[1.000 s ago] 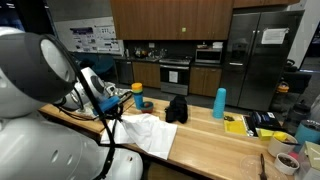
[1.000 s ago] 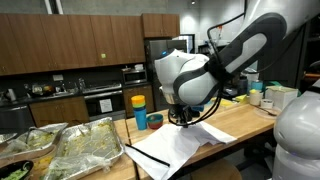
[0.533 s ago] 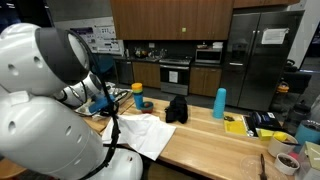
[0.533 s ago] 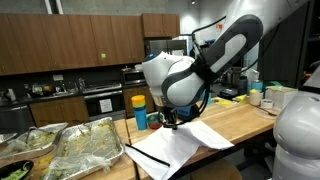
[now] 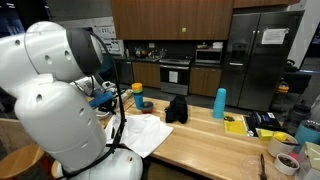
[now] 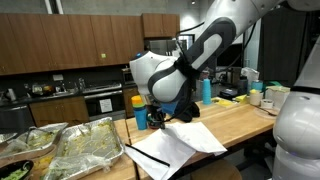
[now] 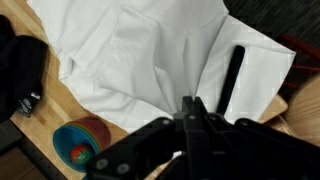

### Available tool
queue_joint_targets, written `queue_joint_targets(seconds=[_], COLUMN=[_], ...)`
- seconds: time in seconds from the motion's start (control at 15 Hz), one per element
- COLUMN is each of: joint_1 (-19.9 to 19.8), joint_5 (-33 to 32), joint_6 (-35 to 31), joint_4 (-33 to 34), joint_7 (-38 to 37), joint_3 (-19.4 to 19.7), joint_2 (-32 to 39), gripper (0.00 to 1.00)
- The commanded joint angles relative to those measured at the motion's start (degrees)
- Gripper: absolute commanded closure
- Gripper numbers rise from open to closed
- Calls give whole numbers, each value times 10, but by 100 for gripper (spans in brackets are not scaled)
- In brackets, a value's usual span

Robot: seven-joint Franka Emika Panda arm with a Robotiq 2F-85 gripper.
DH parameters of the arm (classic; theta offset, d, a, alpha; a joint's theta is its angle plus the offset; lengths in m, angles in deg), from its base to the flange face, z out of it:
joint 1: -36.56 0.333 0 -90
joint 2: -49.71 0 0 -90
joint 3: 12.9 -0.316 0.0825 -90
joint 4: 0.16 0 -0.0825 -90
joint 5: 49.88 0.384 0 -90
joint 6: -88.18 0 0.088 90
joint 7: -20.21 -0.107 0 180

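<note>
Five things in the wrist view: they are listed from the left edge across.
Black cloth point(image 7: 18, 75): it is seen bunched at the left edge on the wooden table point(image 7: 70, 100), just beside the white cloth.
Blue cup point(image 7: 80, 142): it is viewed from above at the lower left, a red thing lying inside it. A strip of bare wood is left between it and the white cloth.
White cloth point(image 7: 150, 50): it is spread rumpled over the table, and most of the view is filled by it.
Claw point(image 7: 190, 108): it is brought in from the bottom edge, a little right of centre. Its jaws are shut together directly over the white cloth. Whether a fold is pinched between them cannot be told.
Black strip point(image 7: 232, 78): a narrow dark thing is laid on the white cloth, just right of the claw. What it is cannot be told.
Exterior view, left side: foil trays point(image 6: 60, 148) are set at the table's near left end.
Exterior view, middle: the claw point(image 6: 160, 118) is held low at the far edge of the white cloth point(image 6: 180, 145), with the blue cup point(image 6: 138, 110) just beside it.
Exterior view, right side: a tall blue tumbler point(image 5: 219, 102) is stood upright, well apart from the white cloth point(image 5: 145, 130), with the black cloth point(image 5: 177, 108) between them.
</note>
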Motion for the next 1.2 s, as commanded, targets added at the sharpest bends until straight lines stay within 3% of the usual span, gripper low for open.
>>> queue_joint_targets(seconds=[0.0, 0.73, 1.13], joint_1=[3, 50, 58], joint_5=[-31, -86, -118], joint_6=[11, 20, 23], joint_4=[31, 62, 83], joint_7=[-30, -74, -90], joint_3=[-10, -34, -13], joint_2=[48, 148, 173], gripper=[100, 100, 100])
